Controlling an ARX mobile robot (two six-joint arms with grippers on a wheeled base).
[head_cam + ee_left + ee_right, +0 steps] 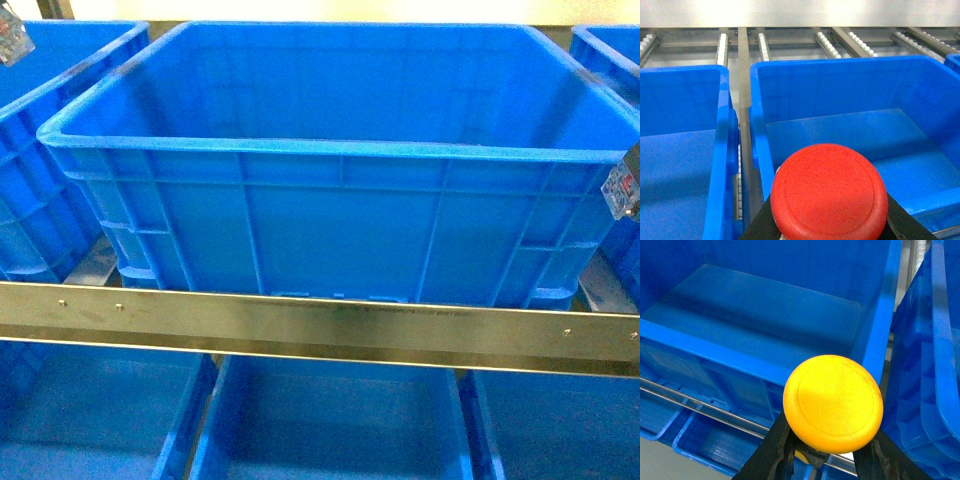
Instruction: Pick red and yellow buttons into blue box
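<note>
Roller rails [825, 42] run behind the blue box [340, 160], which sits on a shelf above a steel bar [320, 318], with more crates [685, 150] close on either side. My left claw [827, 227] pinches the red button [829, 192] — a smooth round cap just over the box's near rim — while my right claw [832, 452] pinches the yellow button [833, 402], equally smooth, at the box's corner. Inside, the floor lies bare and wide — only a narrow gap separates its wall from the right crate [935, 365].
</note>
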